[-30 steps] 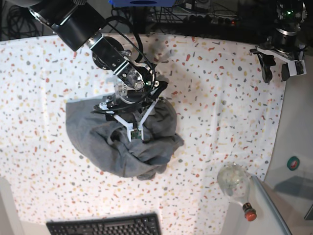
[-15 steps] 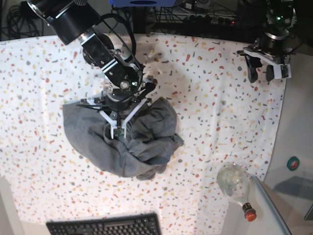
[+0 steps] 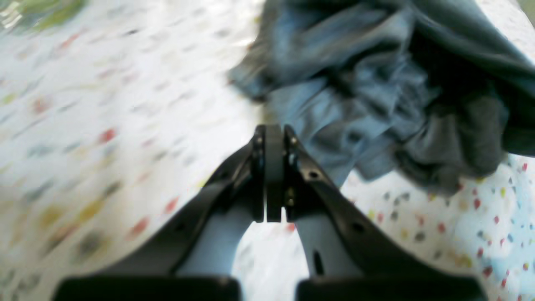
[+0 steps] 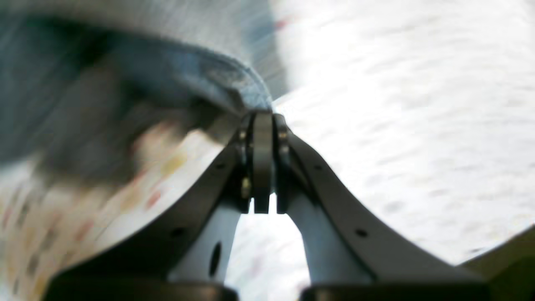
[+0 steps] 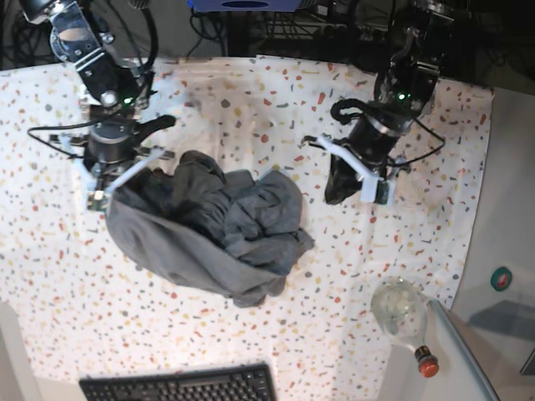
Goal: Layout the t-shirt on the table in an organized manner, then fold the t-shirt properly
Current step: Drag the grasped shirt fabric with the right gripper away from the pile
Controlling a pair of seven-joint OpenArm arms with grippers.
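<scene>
The heather-grey t-shirt (image 5: 217, 242) lies crumpled in a heap on the speckled table (image 5: 276, 109), left of centre. My right gripper (image 5: 100, 197) is at the heap's upper left corner, shut on the shirt's edge. In the right wrist view a hemmed fold of the t-shirt (image 4: 188, 79) runs into the closed tips of the right gripper (image 4: 262, 116) and lifts off the cloth. My left gripper (image 5: 336, 190) hovers right of the heap, shut and holding nothing. The left wrist view shows the left gripper (image 3: 269, 130) with fingers pressed together and the t-shirt (image 3: 376, 83) just beyond.
A glass bottle (image 5: 403, 316) with a red cap lies on the plain grey-white surface at the lower right. A black keyboard (image 5: 180, 386) sits at the bottom edge. Cables and equipment line the far edge of the table.
My right gripper shut on the shirt's edge and pulled it left, spreading the heap. My left arm swung in from the far right corner toward the middle, and its gripper shut.
</scene>
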